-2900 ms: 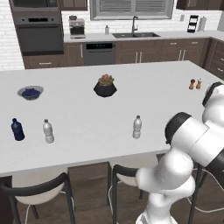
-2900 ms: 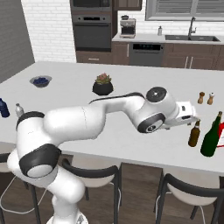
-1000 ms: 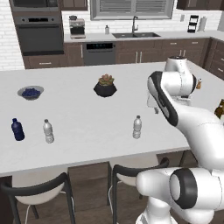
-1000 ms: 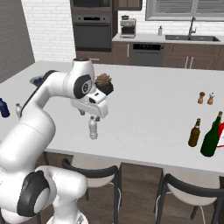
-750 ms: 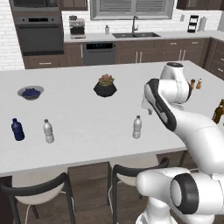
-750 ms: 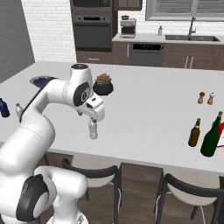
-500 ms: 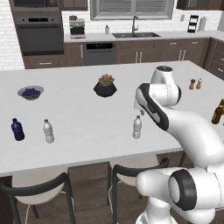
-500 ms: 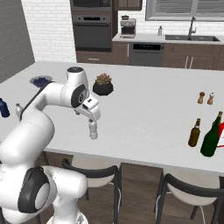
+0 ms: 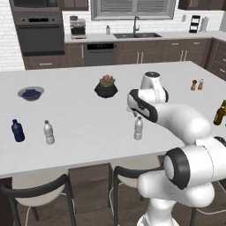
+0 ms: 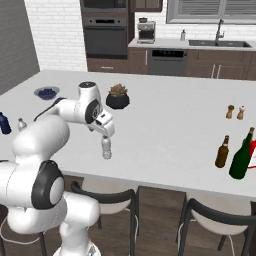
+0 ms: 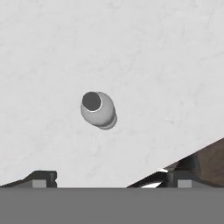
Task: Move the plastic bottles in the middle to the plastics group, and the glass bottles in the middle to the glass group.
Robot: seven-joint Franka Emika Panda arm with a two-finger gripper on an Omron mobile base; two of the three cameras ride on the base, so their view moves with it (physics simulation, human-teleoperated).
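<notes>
Gripper [image 10: 105, 135] hung above and a little to one side of middle plastic bottle [image 9: 138, 128], pointing down; in hand view, bottle [image 11: 98, 109] seen cap-up, roughly centred between the two fingertips [image 11: 41, 178]. Jaws spread wide, pinching nothing; gap above the cap visible in left base view, no contact.

Versus half a second ago: hand lower and closer over the bottle, arm folded further toward the counter's near edge. Versus a second ago: hand swung from well above and behind the bottle to nearly over it. Versus nearly three seconds ago: arm swept across from the far right end, near the glass bottles, to mid-counter. Jaw spread unchanged throughout. Bottle itself unmoved, upright on white counter [image 9: 88, 132] near the front edge.

Plastics group at left end, unchanged: blue bottle [image 9: 17, 130] and clear bottle [image 9: 48, 133] just beside each other, both upright. At right end, unchanged: amber bottle [image 10: 222, 152] and green wine bottle [image 10: 241, 154] close together, upright, near the front edge. Another brown bottle [image 9: 220, 113] at the right edge of left base view; which of the brown ones it is, cannot tell.

Elsewhere on counter, unmoved: plant pot [image 9: 106, 86], bowl [image 9: 31, 93], shakers [image 10: 235, 112].
</notes>
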